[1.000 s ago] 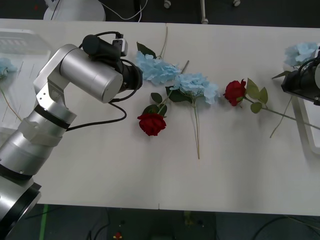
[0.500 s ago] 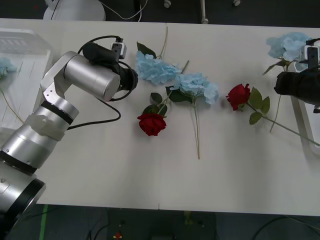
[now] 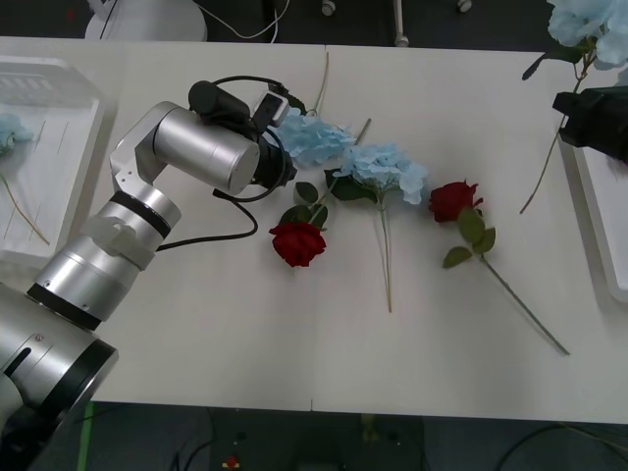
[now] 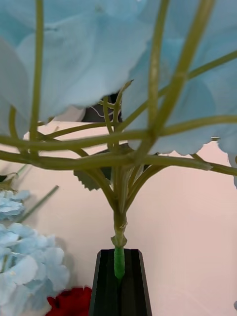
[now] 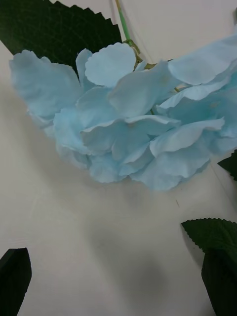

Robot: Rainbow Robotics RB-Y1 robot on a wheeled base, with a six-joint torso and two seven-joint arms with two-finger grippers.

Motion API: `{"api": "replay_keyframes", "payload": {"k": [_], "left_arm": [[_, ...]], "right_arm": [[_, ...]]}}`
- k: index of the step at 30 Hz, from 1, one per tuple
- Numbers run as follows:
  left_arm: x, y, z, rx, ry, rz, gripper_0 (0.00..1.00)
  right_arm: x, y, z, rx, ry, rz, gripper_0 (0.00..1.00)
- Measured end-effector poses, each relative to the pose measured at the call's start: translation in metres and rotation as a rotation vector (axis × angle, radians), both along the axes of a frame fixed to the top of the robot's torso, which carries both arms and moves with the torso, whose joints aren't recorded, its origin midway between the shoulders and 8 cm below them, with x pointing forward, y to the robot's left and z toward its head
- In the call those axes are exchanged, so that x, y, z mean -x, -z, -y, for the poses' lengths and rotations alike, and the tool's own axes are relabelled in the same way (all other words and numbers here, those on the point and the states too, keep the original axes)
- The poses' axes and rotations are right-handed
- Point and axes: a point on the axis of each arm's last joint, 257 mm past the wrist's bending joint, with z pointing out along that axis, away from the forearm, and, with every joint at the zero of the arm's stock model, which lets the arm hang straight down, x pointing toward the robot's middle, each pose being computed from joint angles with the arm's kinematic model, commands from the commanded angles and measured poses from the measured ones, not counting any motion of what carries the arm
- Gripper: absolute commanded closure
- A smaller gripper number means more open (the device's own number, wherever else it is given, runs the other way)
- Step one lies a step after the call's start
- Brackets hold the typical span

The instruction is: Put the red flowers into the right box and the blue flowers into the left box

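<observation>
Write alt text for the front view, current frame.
The right gripper at the table's right edge holds a blue flower lifted by its stem, while the left gripper reaches a blue flower lying mid-table. Another blue flower and two red flowers lie on the white table; the left box holds one blue flower.

Left arm stretched from the near-left corner of the table (image 3: 196,334) toward its middle, silver elbow bent, wrist turned inward; left gripper (image 5: 118,281) low over the table top, black fingers (image 5: 15,276) spread wide apart. Right arm at the table's far-right edge, black wrist raised; right gripper (image 4: 119,276) lifted above the table, fingers pressed together on a green stem (image 4: 119,261).
</observation>
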Motion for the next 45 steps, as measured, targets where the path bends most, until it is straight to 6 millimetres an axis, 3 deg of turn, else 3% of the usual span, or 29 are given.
{"api": "replay_keyframes", "payload": {"k": [3, 6, 12, 15, 22, 26, 31, 34, 42, 45], "left_arm": [[-0.001, -0.005, 0.009, 0.007, 0.011, 0.015, 0.00], [-0.006, -0.012, 0.018, 0.016, 0.022, 0.045, 0.00], [-0.022, -0.013, 0.031, 0.059, 0.025, 0.103, 0.00], [-0.032, -0.007, 0.034, 0.072, 0.018, 0.127, 0.00], [-0.036, -0.003, 0.037, 0.086, 0.014, 0.137, 0.00], [-0.022, -0.008, 0.046, 0.085, 0.030, 0.076, 0.00], [0.014, -0.047, 0.059, 0.178, 0.104, 0.071, 0.00], [0.034, -0.063, 0.047, 0.226, 0.120, 0.068, 0.00], [0.069, -0.091, -0.027, 0.347, 0.040, 0.022, 0.00], [0.083, -0.105, -0.036, 0.439, 0.044, 0.024, 0.00]], "right_arm": [[0.006, -0.014, -0.021, -0.022, -0.063, 0.031, 1.00], [0.015, -0.025, -0.046, 0.062, -0.157, 0.095, 1.00], [0.031, -0.010, -0.095, 0.114, -0.298, 0.064, 1.00], [0.032, -0.006, -0.129, 0.112, -0.361, 0.060, 1.00], [0.018, -0.012, -0.203, 0.037, -0.437, 0.103, 1.00], [0.008, -0.013, -0.234, -0.006, -0.447, 0.122, 1.00], [0.002, -0.013, -0.254, -0.040, -0.463, 0.114, 1.00], [0.002, -0.014, -0.258, -0.044, -0.466, 0.116, 1.00], [0.004, -0.016, -0.268, -0.065, -0.480, 0.118, 1.00], [0.007, -0.021, -0.280, -0.090, -0.494, 0.122, 1.00]]}}
